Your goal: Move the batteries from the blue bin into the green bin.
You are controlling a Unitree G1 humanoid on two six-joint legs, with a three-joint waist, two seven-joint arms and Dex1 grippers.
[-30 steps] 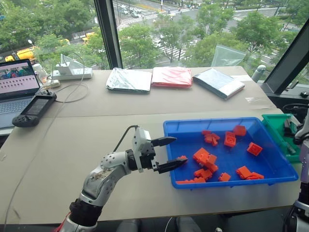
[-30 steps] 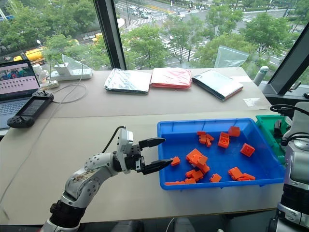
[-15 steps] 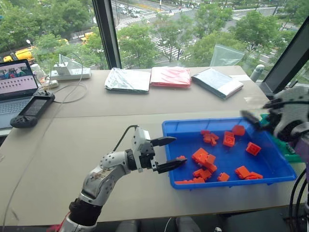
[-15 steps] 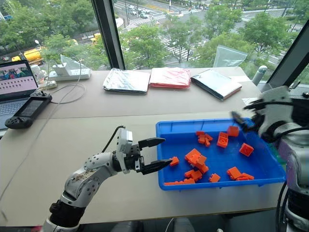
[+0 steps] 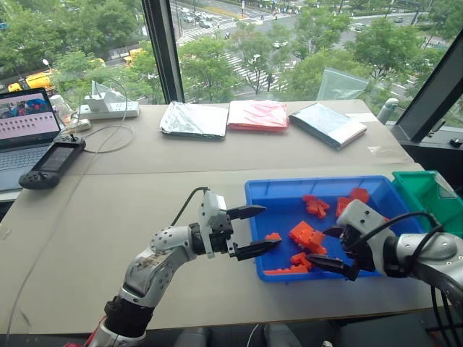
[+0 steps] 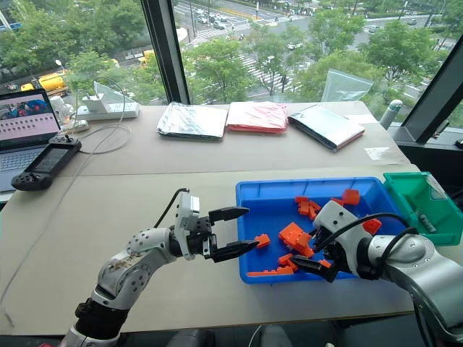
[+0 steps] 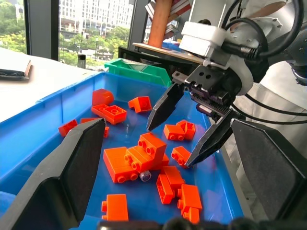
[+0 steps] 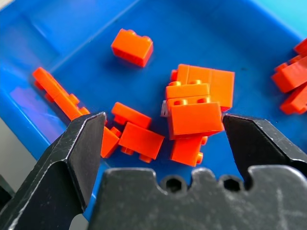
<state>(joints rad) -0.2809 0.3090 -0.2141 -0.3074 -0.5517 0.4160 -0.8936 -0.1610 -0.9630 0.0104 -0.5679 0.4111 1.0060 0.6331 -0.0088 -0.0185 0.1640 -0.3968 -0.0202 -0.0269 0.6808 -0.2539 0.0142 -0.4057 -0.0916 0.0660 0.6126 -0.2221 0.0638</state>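
right pincer [image 6: 316, 251]: wide open, empty, over blue bin [image 6: 275, 194] | left pincer [image 6: 239, 230]: open, empty

No readable text, label, brand or number showing anywhere. Laptop screen [image 5: 27, 116], upper left of frame, displaying rows of small marks too tiny to read.

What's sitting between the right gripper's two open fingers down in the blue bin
In the right wrist view, a cluster of orange blocks on the blue bin floor lies between the right gripper fingers, with a small grey end peeking out beside them.
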